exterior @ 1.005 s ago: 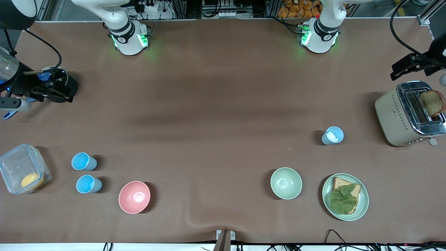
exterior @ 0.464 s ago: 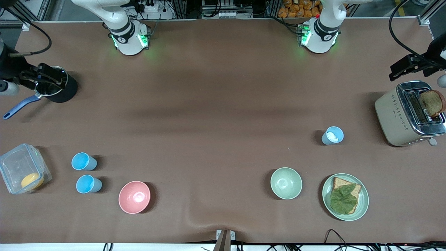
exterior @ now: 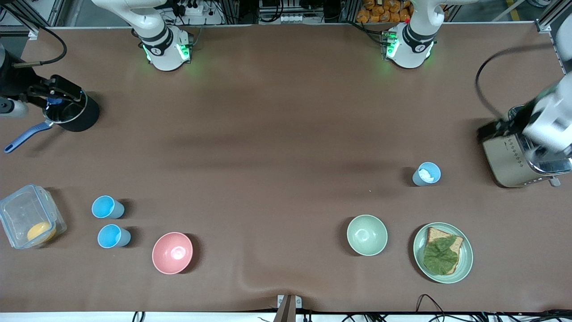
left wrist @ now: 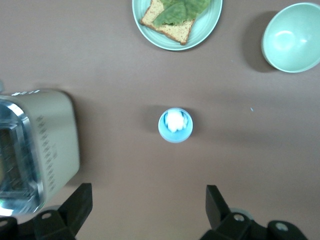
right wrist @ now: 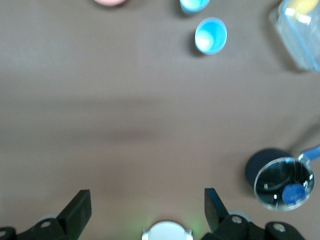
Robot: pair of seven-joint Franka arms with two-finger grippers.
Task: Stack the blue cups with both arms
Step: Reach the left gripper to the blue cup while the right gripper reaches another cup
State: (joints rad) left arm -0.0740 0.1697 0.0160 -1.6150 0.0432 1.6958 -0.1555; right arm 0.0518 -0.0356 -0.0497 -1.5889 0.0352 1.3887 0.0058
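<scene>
While apart, three blue cups [exterior: 107, 207] upright, unstacked, both arms aloft.

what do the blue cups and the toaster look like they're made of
Blue cups: probably plastic, with a matte, even light-blue colour, thin walls and no glaze shine; one holds something white. Toaster: cream body, likely painted metal or plastic, hard to tell which; the top looks like polished metal, bright and mirror-like.

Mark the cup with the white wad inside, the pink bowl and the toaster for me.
cup with the white wad [exterior: 426, 174]: front view, on the wad inside.
pink bowl [exterior: 172, 252]: front view, inner bottom.
toaster [left wrist: 55, 135]: left wrist view, cream side wall.
</scene>
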